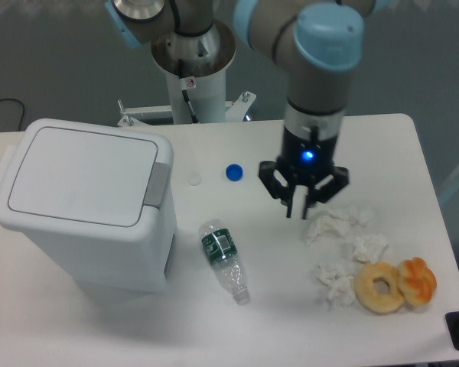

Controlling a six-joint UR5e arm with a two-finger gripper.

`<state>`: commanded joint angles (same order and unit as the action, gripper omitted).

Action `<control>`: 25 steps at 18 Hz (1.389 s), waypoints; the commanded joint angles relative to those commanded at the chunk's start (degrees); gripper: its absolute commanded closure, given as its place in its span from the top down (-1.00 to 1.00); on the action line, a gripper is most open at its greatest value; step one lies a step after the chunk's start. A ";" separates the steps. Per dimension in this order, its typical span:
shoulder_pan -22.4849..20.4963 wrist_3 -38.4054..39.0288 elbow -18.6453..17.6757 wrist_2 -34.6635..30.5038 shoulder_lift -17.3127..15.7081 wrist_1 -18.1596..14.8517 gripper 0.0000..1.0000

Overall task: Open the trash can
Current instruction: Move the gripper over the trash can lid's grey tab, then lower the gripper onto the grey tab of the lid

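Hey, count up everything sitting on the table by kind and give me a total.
Trash can: 1
Plastic bottle: 1
Bottle caps, blue and white: 2
Crumpled tissues: 3
Donuts: 2
Total: 9

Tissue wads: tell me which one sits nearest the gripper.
The top wad, just right of the gripper. The second wad lies farther right, and the third sits lower, beside the donut.
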<state>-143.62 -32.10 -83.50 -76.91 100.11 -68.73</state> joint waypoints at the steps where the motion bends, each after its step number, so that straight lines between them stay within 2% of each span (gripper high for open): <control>1: 0.79 2.29 0.00 0.88 0.00 0.00 -0.97; 4: 3.25 4.68 -0.26 3.25 -0.18 0.00 -0.97; 8: 5.28 7.23 -1.14 6.33 -2.81 0.00 -0.92; 16: 6.42 7.32 -5.88 7.48 -8.00 0.17 -0.89; 18: 6.69 7.32 -6.77 7.39 -7.92 0.52 -0.88; 25: 7.21 7.32 -6.59 7.48 -6.77 0.70 -0.86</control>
<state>-136.41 -24.79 -90.09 -69.43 93.34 -68.03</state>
